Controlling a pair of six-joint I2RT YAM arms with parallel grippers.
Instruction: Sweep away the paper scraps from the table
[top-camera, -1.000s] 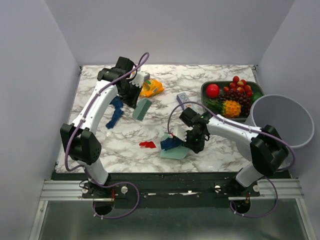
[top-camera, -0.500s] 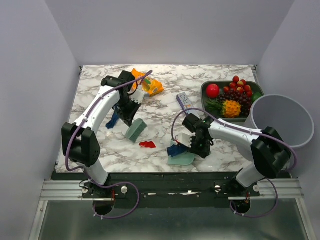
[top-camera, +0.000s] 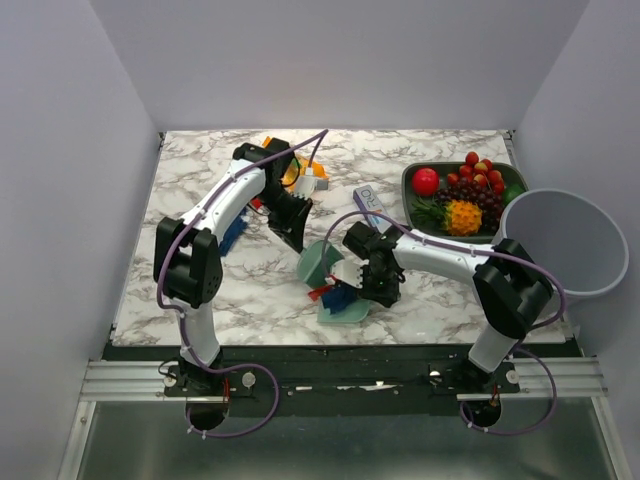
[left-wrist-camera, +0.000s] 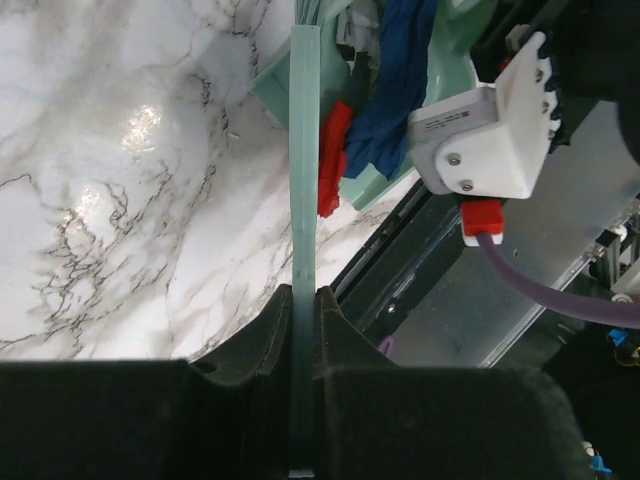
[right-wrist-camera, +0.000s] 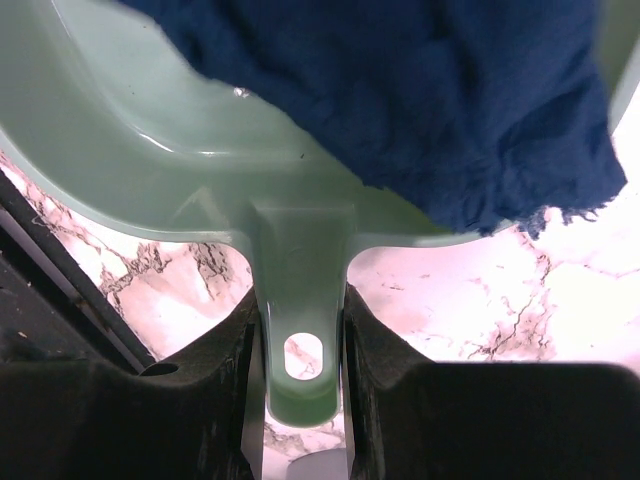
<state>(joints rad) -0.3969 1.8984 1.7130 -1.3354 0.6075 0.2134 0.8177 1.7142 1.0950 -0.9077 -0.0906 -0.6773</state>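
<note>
**Item: paper scraps, mid-sweep, with sweeper and dustpan**

Change since the earlier frame: the green sweeper (top-camera: 318, 262) has travelled from the 9 o'clock side of the dustpan (top-camera: 345, 308) to its rim. The red scrap (top-camera: 322, 293), which lay loose on the marble, is now at the pan's lip. The right arm has shifted the pan slightly toward 10 o'clock.

Location: one dark blue scrap (right-wrist-camera: 420, 100) lies inside the pan, at 6 o'clock from the centre of the table (top-camera: 440, 300). The red scrap hangs half over the pan's edge. A second blue piece (top-camera: 234, 234) lies on the marble beside the left arm, at 9 o'clock from the sweeper.

Tool state: the left gripper (left-wrist-camera: 304, 305) is pinched tight on the sweeper's thin edge. The right gripper (right-wrist-camera: 300, 315) is clamped on the pan's handle, its jaws partly open around it.

Handling (judged): the scraps look feather-light, limp and frayed, so they should slide easily on the smooth marble and may flutter or cling. They are best pushed by the sweeper's flat face rather than pinched, with the pan lip kept flush to the table.

Nearby: an orange snack bag (top-camera: 300, 172) at 12 o'clock, a fruit tray (top-camera: 412, 178) at 2 o'clock and a grey bin (top-camera: 560, 240) at 3 o'clock.

Writing: the small box (top-camera: 368, 199) carries marks too small to read. No brand is legible.
</note>
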